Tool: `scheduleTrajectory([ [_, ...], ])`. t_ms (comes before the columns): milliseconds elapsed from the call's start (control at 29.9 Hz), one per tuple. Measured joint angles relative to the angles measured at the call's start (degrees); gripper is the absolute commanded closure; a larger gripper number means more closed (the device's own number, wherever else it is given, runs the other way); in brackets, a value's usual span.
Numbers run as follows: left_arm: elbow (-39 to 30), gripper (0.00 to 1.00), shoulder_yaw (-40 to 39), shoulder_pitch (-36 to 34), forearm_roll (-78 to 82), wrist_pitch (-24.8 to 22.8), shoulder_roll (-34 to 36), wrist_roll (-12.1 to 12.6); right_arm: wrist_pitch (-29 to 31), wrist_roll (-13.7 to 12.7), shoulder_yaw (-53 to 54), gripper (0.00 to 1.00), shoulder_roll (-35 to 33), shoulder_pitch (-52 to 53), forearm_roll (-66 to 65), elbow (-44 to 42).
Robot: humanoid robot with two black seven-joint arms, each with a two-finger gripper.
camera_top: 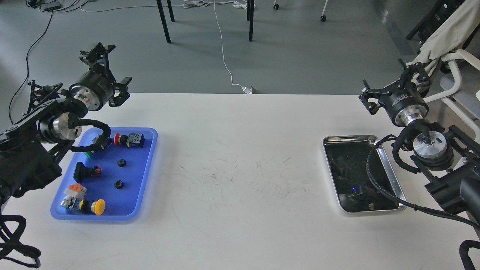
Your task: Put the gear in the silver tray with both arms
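The silver tray [390, 176] is sitting at three o'clock on the white table [240, 168]; nothing is visibly lying in it. The blue tray [148, 157] at nine o'clock is holding two small black gears [121, 162] among push-button parts. The left gripper [107, 69] is hovering at ten o'clock, fingers spread apart. The right gripper [392, 84] is hovering at two o'clock, fingers apart, holding nothing.

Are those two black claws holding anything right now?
No. The left gripper is raised at the table's far left corner, open with nothing between its fingers; the right gripper hangs open beyond the silver tray. Neither touches any part.
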Motion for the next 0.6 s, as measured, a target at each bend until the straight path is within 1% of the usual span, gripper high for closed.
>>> scheduleTrajectory([
  [267, -0.2, 0.01, 0.2, -0.1, 0.0, -0.3, 0.0, 0.3, 0.0, 0.0, 0.1, 0.01, 0.0, -0.1, 0.0, 0.0],
  [602, 0.0, 0.01, -1.6, -0.1, -1.0, -0.3, -0.3, 0.2, 0.0, 0.0, 0.2, 0.01, 0.0, -0.2, 0.0, 0.0],
])
